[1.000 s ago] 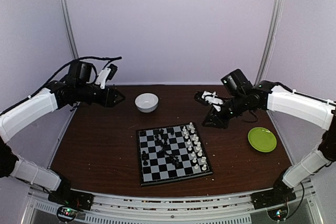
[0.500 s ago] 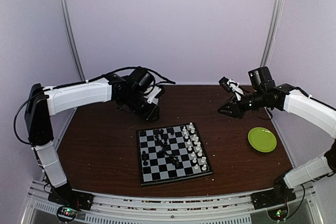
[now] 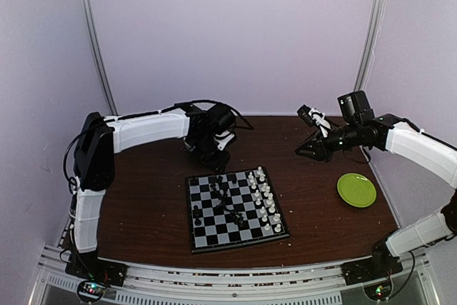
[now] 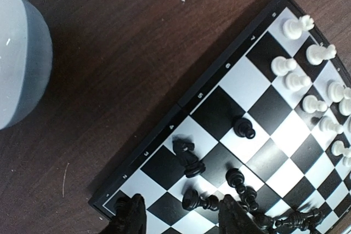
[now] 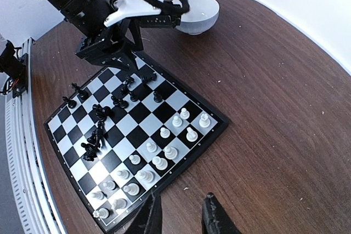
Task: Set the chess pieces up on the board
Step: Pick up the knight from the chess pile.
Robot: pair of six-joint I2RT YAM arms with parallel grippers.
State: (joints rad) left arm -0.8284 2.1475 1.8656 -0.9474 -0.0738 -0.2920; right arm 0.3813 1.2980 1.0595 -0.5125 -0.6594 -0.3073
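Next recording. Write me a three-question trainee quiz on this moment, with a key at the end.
1. True or false: in the overhead view, the white chess pieces are grouped along the right side of the board.
2. The left gripper is above: A) the board's far left corner, B) the board's near right corner, C) bare table well clear of the board.
3. One word: what is the state of the right gripper?
Key: 1 true; 2 A; 3 open.

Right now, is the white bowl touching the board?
Apart. The left wrist view shows a strip of bare brown table between the white bowl and the black rim of the board.
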